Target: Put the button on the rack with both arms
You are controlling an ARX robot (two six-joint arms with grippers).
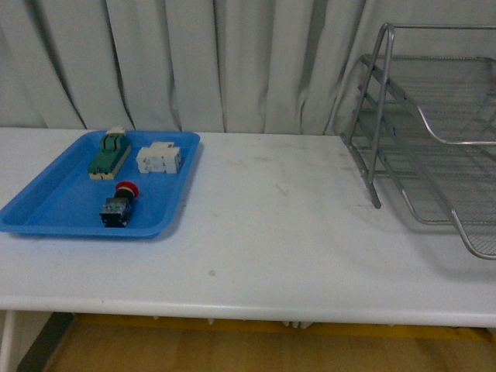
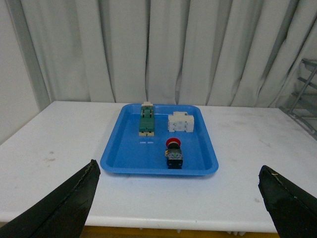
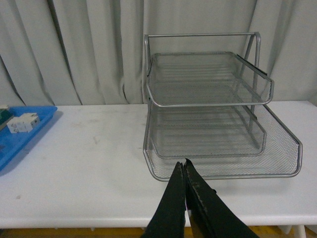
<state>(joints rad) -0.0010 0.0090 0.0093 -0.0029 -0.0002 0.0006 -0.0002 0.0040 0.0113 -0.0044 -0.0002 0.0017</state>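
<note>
Front view: rack (image 1: 453,182) cut off at right | button (image 1: 118,205) in tray (image 1: 54,203) | left end effector (image 2: 178,167) apart | right end effector (image 3: 184,163) together

White table (image 1: 271,232), blue tray (image 1: 62,198), rack (image 1: 373,149)

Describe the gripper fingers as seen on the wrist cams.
Left fingers: matte black, wedge-shaped, tapering to a point, with pale scuffed edges. Right fingers: same black tapered blades, with speckled wear. No cables or markings visible; the front view shows neither arm.
</note>
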